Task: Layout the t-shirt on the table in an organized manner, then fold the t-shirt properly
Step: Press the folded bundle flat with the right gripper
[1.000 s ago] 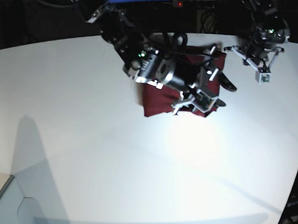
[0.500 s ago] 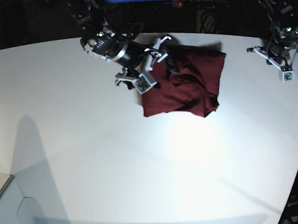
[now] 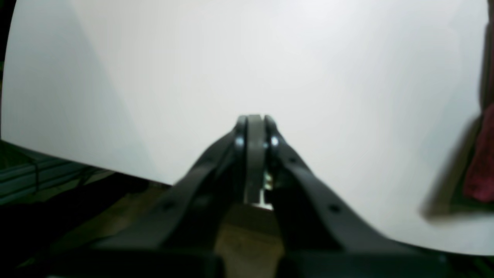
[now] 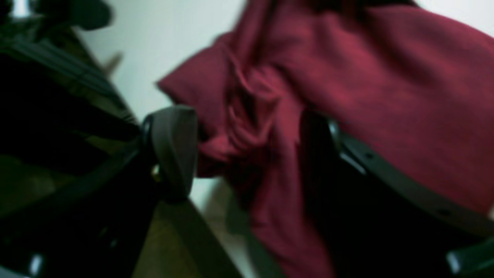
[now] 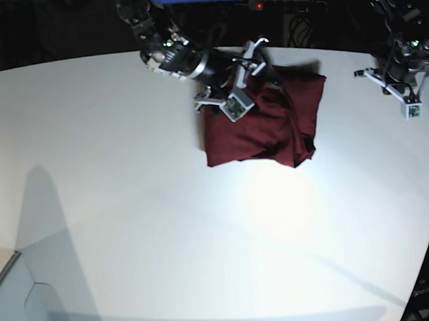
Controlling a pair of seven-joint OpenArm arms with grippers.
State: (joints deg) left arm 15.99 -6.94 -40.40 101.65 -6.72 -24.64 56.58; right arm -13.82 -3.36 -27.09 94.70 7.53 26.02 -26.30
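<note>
The dark maroon t-shirt (image 5: 264, 123) lies folded into a rumpled, roughly square bundle on the white table (image 5: 129, 179), near its far edge. My right gripper (image 5: 262, 75) is over the shirt's far left part. In the right wrist view it (image 4: 251, 150) is open, with a bunched fold of the t-shirt (image 4: 386, 77) between its spread fingers (image 4: 173, 146). My left gripper (image 5: 401, 86) hovers to the right of the shirt, apart from it. In the left wrist view it (image 3: 254, 127) is shut and empty over bare table (image 3: 270, 58), and the shirt's edge (image 3: 478, 162) shows at the far right.
The table's curved far edge (image 5: 87, 59) runs just behind the shirt, with dark equipment and cables (image 5: 293, 20) beyond it. The table's edge also shows in the left wrist view (image 3: 77, 162). A pale box-like shape (image 5: 20, 300) sits at the front left corner.
My right gripper left the shirt's front right part, swung to its left side, and now is over its far left part. My left arm moved back to the right.
</note>
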